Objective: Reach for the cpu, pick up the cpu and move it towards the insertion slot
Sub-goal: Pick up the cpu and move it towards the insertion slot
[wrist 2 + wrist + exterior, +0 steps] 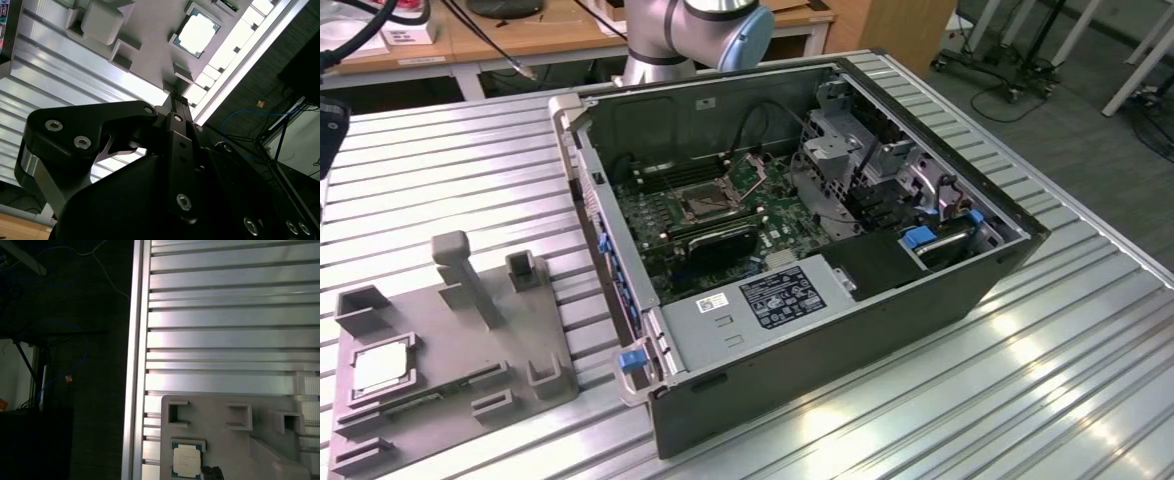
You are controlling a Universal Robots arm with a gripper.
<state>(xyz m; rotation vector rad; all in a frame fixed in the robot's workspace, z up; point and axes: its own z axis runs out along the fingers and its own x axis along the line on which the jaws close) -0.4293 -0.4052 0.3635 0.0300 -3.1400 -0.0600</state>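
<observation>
Ribbed aluminium worktop [1041, 390] carries one open computer case [854, 350], with the insertion slot [703, 204] inside, and one grey tray [447, 335] beside it. One cpu [379, 368] lies in the tray's square recess. The end effector [176, 102] hovers over the tray; open or closed, I cannot tell.

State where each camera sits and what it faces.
Exterior view: off the arm, looking down on the open black computer case and grey plastic tray; the arm's joint shows.
Second wrist view: on the arm, looking past the black tool at the tray.
First wrist view: on the arm, facing the tray.
All share the small square silver-faced cpu.
</observation>
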